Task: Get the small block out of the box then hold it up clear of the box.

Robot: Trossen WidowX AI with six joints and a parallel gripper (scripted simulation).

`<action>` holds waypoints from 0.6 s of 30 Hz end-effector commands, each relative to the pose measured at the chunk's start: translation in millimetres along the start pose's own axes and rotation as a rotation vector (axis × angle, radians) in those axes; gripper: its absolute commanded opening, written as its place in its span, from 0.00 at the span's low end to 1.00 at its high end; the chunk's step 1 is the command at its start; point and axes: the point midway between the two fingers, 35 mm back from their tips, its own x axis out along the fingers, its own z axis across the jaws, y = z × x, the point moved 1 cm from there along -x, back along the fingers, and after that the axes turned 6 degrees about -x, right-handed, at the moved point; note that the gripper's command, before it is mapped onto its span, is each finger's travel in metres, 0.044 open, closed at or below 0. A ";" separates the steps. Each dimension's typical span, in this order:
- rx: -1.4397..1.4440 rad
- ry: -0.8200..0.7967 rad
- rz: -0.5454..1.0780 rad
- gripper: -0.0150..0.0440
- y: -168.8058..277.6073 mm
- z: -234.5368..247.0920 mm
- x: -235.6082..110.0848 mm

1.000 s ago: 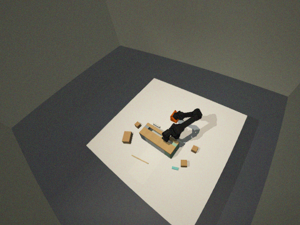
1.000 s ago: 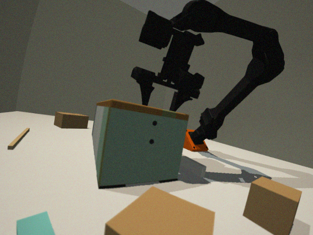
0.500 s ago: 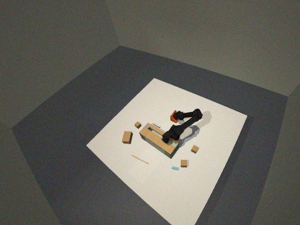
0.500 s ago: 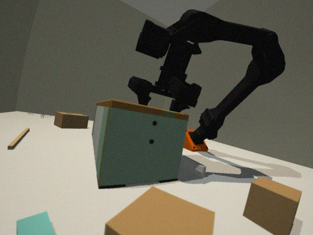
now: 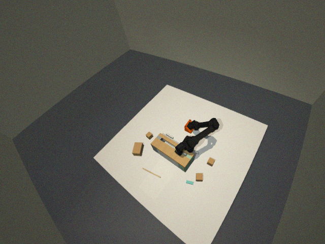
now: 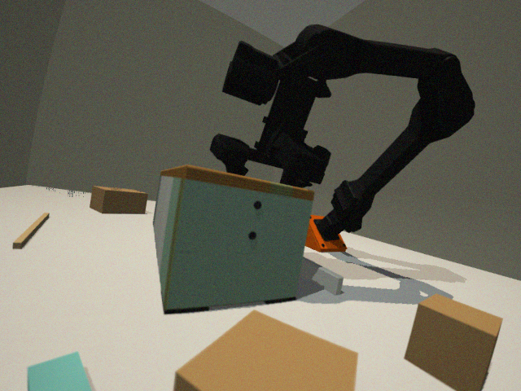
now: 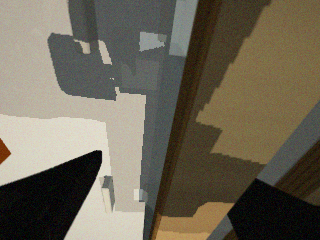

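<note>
The long box [image 5: 167, 151] [image 6: 235, 243] [image 7: 250, 75] has a tan top and a teal end wall with two dark dots. My gripper [image 5: 180, 151] [image 6: 269, 177] [image 7: 157, 160] is open and empty. It reaches down at the box's right end and straddles the brown top edge [image 7: 187, 115] on the arm's side: one finger is over the table, the other over the tan top. A small pale square [image 7: 150, 41] shows by the clear front. I cannot tell whether it is the block. The shelf is hidden.
A small grey piece [image 6: 328, 279] [image 7: 107, 192] lies on the table beside the box. Tan blocks [image 5: 137, 148] [image 5: 149, 134] [image 5: 210, 161] [image 5: 199, 176] stand around it. A wooden stick [image 5: 151, 172] and a teal tile [image 5: 189, 182] lie in front. The orange arm base [image 5: 188, 126] [image 6: 321, 239] stands behind.
</note>
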 end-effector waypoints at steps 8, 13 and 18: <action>0.005 -0.005 0.001 0.93 26.0 3.9 10.4; 0.005 -0.005 0.002 0.93 36.7 5.1 14.3; 0.005 -0.005 0.002 0.93 47.6 6.4 18.2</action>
